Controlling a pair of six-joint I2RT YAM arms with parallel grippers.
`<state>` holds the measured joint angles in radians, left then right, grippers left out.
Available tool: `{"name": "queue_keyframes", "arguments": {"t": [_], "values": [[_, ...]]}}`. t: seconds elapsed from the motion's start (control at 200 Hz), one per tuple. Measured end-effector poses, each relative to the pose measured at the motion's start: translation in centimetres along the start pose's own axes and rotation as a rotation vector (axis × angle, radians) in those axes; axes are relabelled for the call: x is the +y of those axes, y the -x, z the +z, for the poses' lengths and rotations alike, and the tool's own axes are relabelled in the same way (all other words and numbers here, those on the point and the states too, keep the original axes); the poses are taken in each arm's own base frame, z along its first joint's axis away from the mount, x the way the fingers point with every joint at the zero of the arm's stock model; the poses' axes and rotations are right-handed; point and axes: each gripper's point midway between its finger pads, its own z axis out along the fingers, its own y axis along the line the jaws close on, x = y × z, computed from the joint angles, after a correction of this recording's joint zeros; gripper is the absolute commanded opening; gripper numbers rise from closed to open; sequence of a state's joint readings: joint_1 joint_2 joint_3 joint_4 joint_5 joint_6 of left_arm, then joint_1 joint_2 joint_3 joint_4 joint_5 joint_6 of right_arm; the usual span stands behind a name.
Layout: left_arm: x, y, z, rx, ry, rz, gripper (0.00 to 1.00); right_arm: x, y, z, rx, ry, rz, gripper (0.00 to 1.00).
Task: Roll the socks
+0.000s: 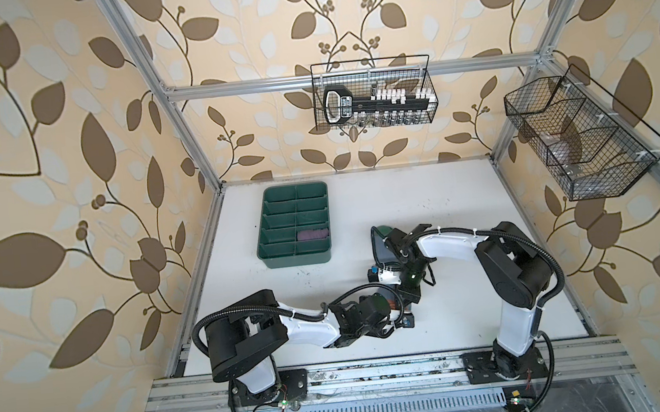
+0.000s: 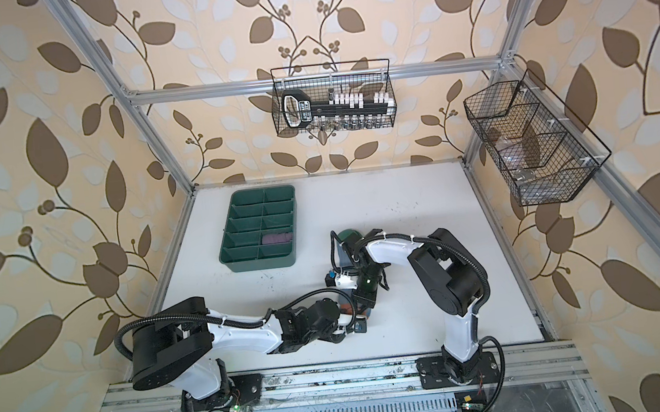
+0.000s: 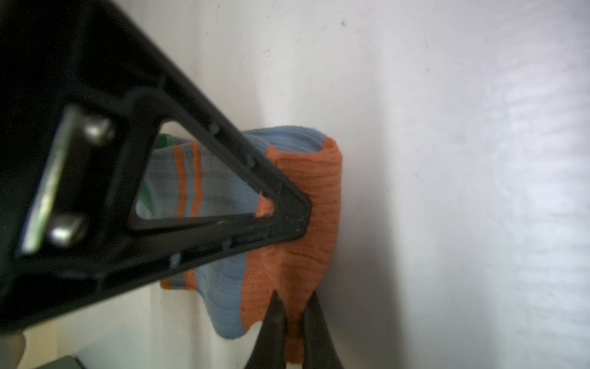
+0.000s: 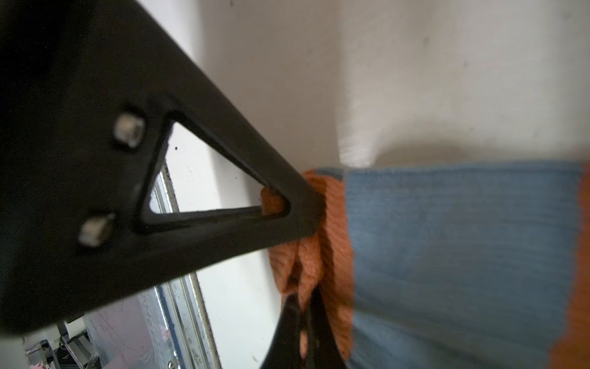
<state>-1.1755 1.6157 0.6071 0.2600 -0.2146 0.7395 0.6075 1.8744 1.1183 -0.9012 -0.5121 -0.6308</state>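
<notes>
A grey-blue sock with an orange cuff lies on the white tabletop between two robot arms. The left hand and the right hand are each clamped on the cuff. A bunched purple sock sits in a green divided tray, in the right column, second compartment from the near end.

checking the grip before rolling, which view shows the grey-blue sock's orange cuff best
Left wrist: most of the orange cuff of the grey-blue sock shows clearly. Right wrist shows only a bunched, blurred part; in both top views it is almost entirely hidden.
</notes>
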Motion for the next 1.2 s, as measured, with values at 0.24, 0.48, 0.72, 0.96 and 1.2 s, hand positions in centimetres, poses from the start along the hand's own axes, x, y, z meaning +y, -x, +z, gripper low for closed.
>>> {"name": "queue_keyframes", "arguments": {"t": [0.24,0.48,0.72,0.96,1.2], "values": [[0.0,0.2,0.1,0.003,-0.123,-0.087,0.00,-1.4,1.3,-3.3,-0.138,-0.143,-0.018,0.29],[-0.7,-0.1,-1.0,0.024,-0.339,-0.227,0.02,-4.4,0.6,-12.0,-0.393,-0.531,0.030,0.33],[-0.8,-0.4,-1.5,0.050,-0.536,-0.411,0.04,-7.0,-3.0,-20.4,-0.498,-0.997,0.192,0.35],[0.0,-0.2,-0.9,0.051,-0.755,-0.641,0.03,-0.3,-2.6,-19.2,-0.505,-1.150,-0.112,0.39],[0.2,-0.3,-0.6,0.080,-0.866,-0.775,0.03,5.2,-3.6,-9.2,-0.317,-1.051,-0.610,0.89]]}}
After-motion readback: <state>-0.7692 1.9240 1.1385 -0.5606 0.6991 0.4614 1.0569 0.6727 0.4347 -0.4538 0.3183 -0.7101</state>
